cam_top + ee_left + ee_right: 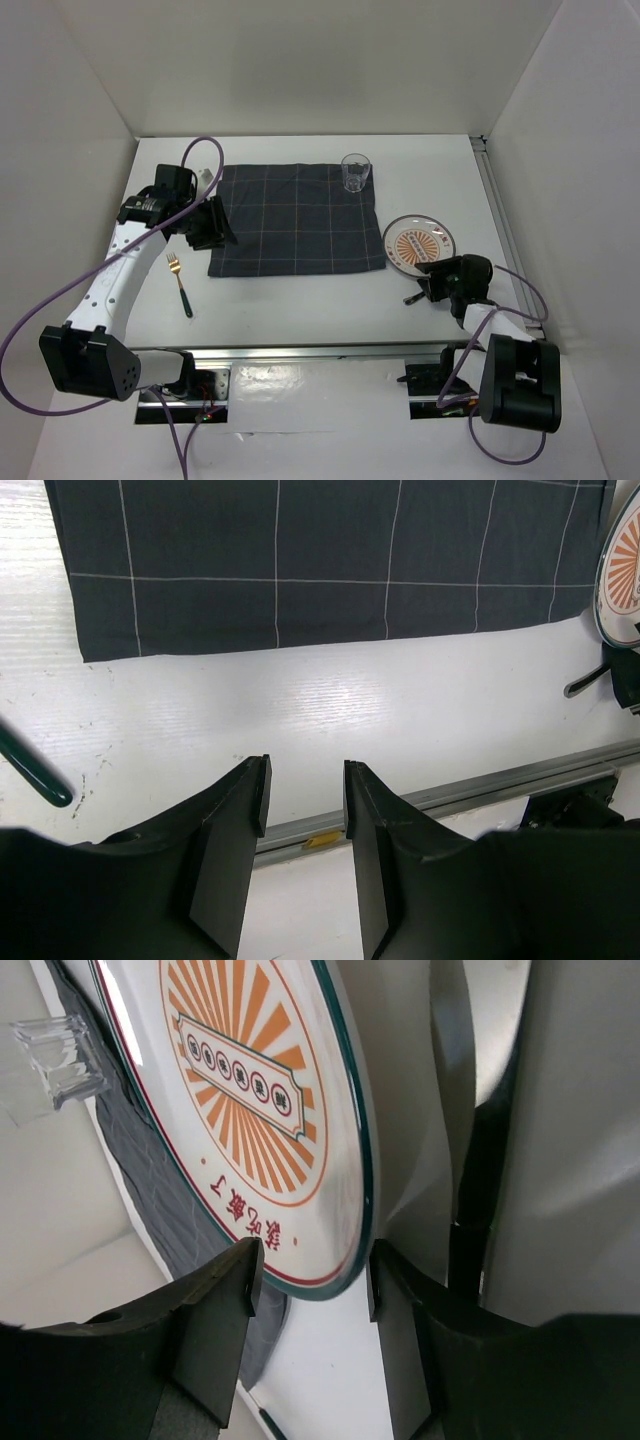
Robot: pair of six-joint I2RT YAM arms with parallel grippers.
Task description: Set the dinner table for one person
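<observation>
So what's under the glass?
The glass stands on the far right corner of the dark checked placemat. The white table under the cloth there is covered.

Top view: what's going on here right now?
The right gripper has its jaws astride the near rim of the round white plate with an orange sunburst, right of the dark grey checked cloth placemat. The left gripper hovers open and empty at the placemat's left edge. A clear glass stands on the placemat's far right corner; a gold, green-handled fork lies on the white table, left.
</observation>
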